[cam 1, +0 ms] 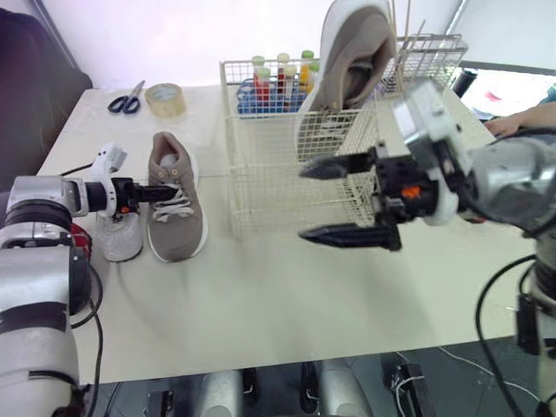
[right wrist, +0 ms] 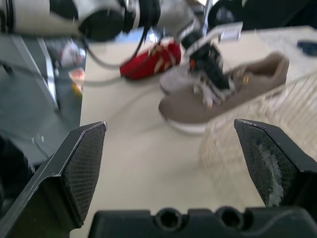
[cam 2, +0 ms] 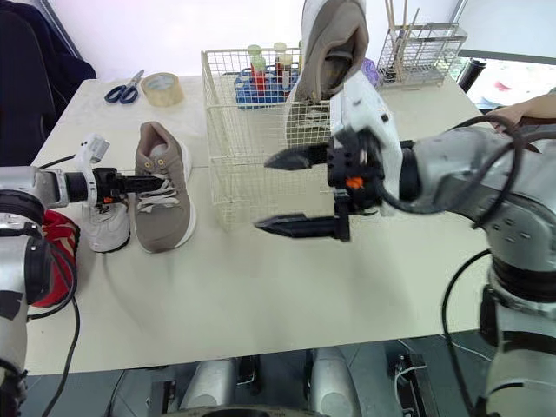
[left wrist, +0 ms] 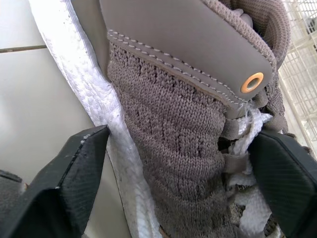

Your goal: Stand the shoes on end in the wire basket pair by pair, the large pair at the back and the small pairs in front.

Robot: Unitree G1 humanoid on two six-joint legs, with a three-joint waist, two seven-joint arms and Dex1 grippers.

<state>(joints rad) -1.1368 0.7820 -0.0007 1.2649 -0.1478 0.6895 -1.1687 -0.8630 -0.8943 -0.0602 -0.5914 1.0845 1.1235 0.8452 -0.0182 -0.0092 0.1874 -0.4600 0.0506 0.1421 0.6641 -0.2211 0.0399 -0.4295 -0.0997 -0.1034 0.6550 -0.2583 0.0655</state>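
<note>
From the head we see the basket [cam 1: 269,187] in the middle of the tabletop [cam 1: 287,304]. A taupe upright shoe [cam 1: 352,52] stands on end in the basket's far right part, at about one o'clock from its centre, and rises well above the rim. A second taupe one, the flat shoe [cam 1: 174,208], lies on its sole at nine o'clock of the basket, near it but apart. A small white shoe [cam 1: 120,239] lies just beside the flat shoe, again at nine o'clock, and a red shoe [cam 2: 54,261] lies farther out the same way, partly under the left arm. The left tool [cam 1: 169,193] is at the flat shoe's laces. The right tool [cam 1: 304,202] hangs in front of the basket's near wall, spread wide and holding nothing. Scissors [cam 1: 127,98] and tape [cam 1: 165,98] lie at eleven o'clock, and a tube rack [cam 1: 278,87] stands at twelve, behind the basket. A person's hand [cam 1: 512,122] rests at three o'clock.

From the left wrist we see the tool wide. One finger [left wrist: 64,183] is against the flat shoe's white sole edge and the other [left wrist: 287,183] is by the laces, with the knit side between them. We cannot tell whether they press.

From the right wrist we see both fingers [right wrist: 81,163] far apart over bare tabletop. Beyond them are the flat shoe, the white and red shoes, and a basket corner.
</note>
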